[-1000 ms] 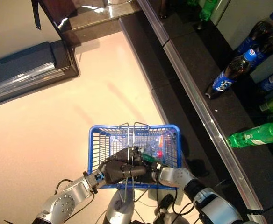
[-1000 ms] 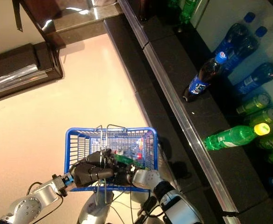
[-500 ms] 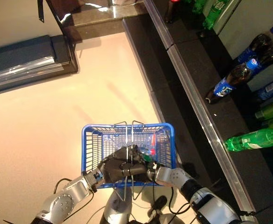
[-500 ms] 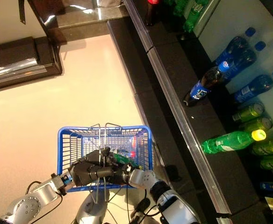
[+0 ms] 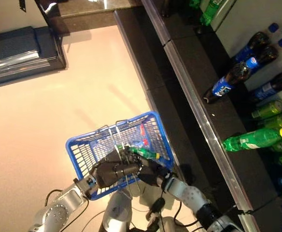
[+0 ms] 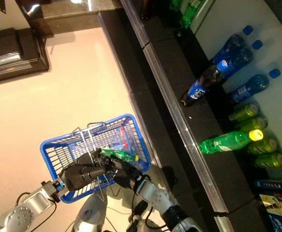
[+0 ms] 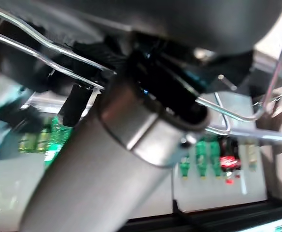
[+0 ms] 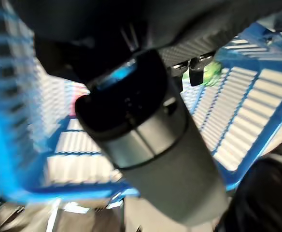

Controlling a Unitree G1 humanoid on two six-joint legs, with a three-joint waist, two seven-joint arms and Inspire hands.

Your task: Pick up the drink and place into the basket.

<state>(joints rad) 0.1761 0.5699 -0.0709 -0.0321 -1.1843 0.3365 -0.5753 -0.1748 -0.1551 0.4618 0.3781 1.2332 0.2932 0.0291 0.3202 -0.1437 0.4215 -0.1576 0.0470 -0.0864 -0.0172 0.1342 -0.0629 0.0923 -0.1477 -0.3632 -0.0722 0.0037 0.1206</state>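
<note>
Basket: we are seeing the blue wire basket (image 5: 155, 133) hanging tilted above the pale floor (image 5: 59, 101), its metal handles (image 5: 113, 133) gathered over its middle.
Left hand: our left hand (image 5: 113, 170) is curling its fingers round the basket's handles and carrying the basket by them.
Drink: the green bottle (image 6: 118, 154) is lying on its side over the basket's opening, just beside the handles, its cap end pointing toward the basket's shelf-side rim.
Right hand: our right hand (image 6: 123, 175) is reaching in at the basket's near corner, directly under the green bottle; we cannot tell whether its fingers are gripping the bottle or are spread.
Inside the basket: something with red and pale blue (image 5: 142, 130) is lying on the basket's bottom; we cannot tell what it is.
Shelf: a dark shelf (image 5: 199, 72) with a metal edge is running past the basket on our right-hand side.
On the shelf: a dark cola bottle (image 6: 202, 82) is standing upright well apart from the basket, and a green bottle with a yellow cap (image 6: 226, 141) is standing upright, nearer the basket.
</note>
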